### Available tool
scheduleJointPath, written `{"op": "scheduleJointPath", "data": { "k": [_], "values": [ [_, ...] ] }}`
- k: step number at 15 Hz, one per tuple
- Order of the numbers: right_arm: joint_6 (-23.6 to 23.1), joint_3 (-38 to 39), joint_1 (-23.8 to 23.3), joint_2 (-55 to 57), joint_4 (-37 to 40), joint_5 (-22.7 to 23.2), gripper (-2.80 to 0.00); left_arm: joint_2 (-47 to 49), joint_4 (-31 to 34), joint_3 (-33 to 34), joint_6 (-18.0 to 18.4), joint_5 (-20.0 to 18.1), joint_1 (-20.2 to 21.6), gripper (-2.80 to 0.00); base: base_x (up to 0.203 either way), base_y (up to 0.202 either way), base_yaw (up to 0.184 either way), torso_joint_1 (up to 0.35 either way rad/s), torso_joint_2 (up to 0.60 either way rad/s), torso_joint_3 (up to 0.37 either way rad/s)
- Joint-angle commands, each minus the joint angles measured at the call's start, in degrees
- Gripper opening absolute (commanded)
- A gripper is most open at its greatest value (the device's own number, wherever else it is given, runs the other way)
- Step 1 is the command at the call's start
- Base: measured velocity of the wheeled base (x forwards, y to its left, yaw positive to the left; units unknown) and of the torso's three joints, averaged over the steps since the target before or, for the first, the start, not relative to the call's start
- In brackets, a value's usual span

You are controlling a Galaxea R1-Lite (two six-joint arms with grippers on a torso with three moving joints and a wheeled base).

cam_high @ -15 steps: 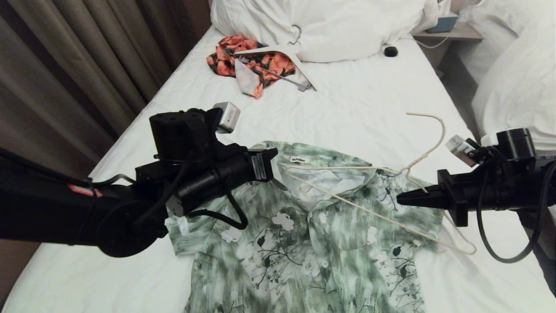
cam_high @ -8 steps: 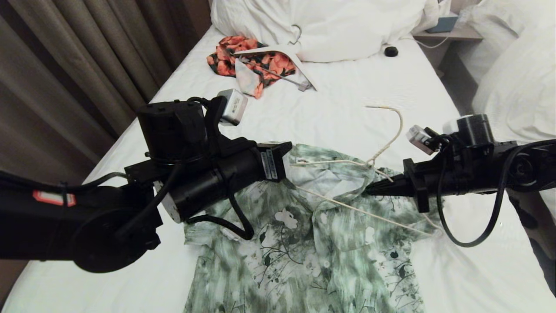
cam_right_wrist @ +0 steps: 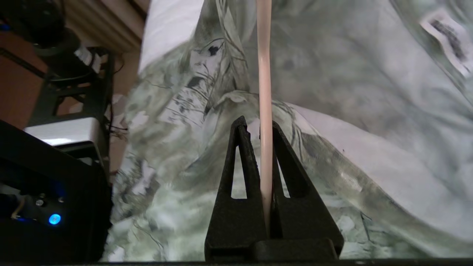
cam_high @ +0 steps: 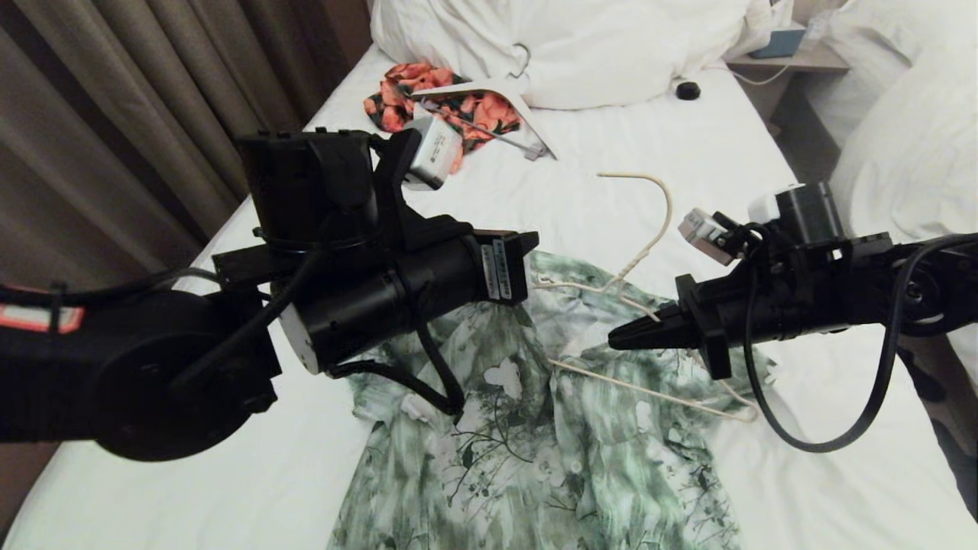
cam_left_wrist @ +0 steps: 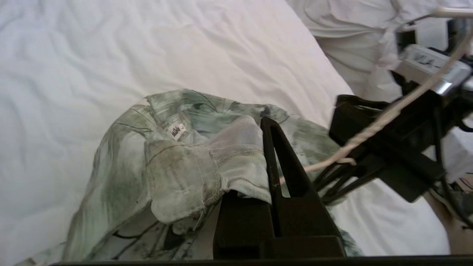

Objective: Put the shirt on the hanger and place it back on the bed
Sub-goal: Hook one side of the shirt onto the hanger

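The green-and-white flowered shirt [cam_high: 535, 458] lies front up on the bed [cam_high: 626, 160], with its collar end lifted. In the left wrist view my left gripper [cam_left_wrist: 260, 129] is shut on a fold of the shirt [cam_left_wrist: 177, 162] at the collar. In the head view that arm's wrist [cam_high: 428, 283] hides its fingers. My right gripper [cam_high: 615, 340] is shut on the thin cream hanger [cam_high: 649, 206] and holds it slanted over the collar. The hanger's wire [cam_right_wrist: 264, 74] runs straight between the right gripper's [cam_right_wrist: 258, 127] two fingers. Its hook points toward the pillow [cam_high: 596, 46].
An orange-and-black garment [cam_high: 397, 103] with a thick white hanger [cam_high: 527, 114] lies near the pillow. A small black object [cam_high: 688, 90] sits beside it. Curtains [cam_high: 114, 114] hang along the left. A nightstand [cam_high: 795, 53] and another bed [cam_high: 901, 137] stand on the right.
My right gripper has carried the hanger leftward over the collar. My left gripper has moved right and up with the collar, dragging the shirt's shoulder toward the middle.
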Motion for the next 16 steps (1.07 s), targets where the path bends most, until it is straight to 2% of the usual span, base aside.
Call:
{"op": "scheduleJointPath", "data": {
  "k": [1,4,6,9,12,14,16],
  "values": [
    [0.47,-0.20,0.52,-1.12,-0.06,0.31,-2.80,-2.63,1.76,-0.89,-0.05,2.58,-3.94,-2.80,0.000,0.000,0.000,0.000,0.00,0.000],
    [3.35,-0.03,0.93,-4.39,-0.12,0.37,-2.80,-4.94,4.46,-2.29,0.04,7.94,-11.88,-2.80,0.000,0.000,0.000,0.000,0.00,0.000],
    [4.21,0.19,1.70,-4.35,-1.42,0.57,-2.80,-5.74,9.59,-4.44,-0.06,9.75,-15.48,-2.80,0.000,0.000,0.000,0.000,0.00,0.000],
    [6.53,-0.03,5.50,-3.18,-4.32,0.56,-2.80,-4.98,10.23,-4.86,0.04,9.69,-16.23,-2.80,0.000,0.000,0.000,0.000,0.00,0.000],
    [17.85,-3.21,10.39,-3.30,-8.16,-0.51,-2.80,-4.76,10.12,-4.84,0.05,9.65,-16.32,-2.80,0.000,0.000,0.000,0.000,0.00,0.000],
    [20.81,-3.27,12.48,-3.73,-12.16,-4.28,-2.80,-5.43,9.98,-4.57,-0.18,9.50,-16.51,-2.80,0.000,0.000,0.000,0.000,0.00,0.000],
    [23.17,-2.60,12.97,-5.46,-12.40,-4.61,-2.80,-6.31,9.99,-3.63,-0.31,9.61,-19.06,-2.80,0.000,0.000,0.000,0.000,0.00,0.000]
  ]
}}
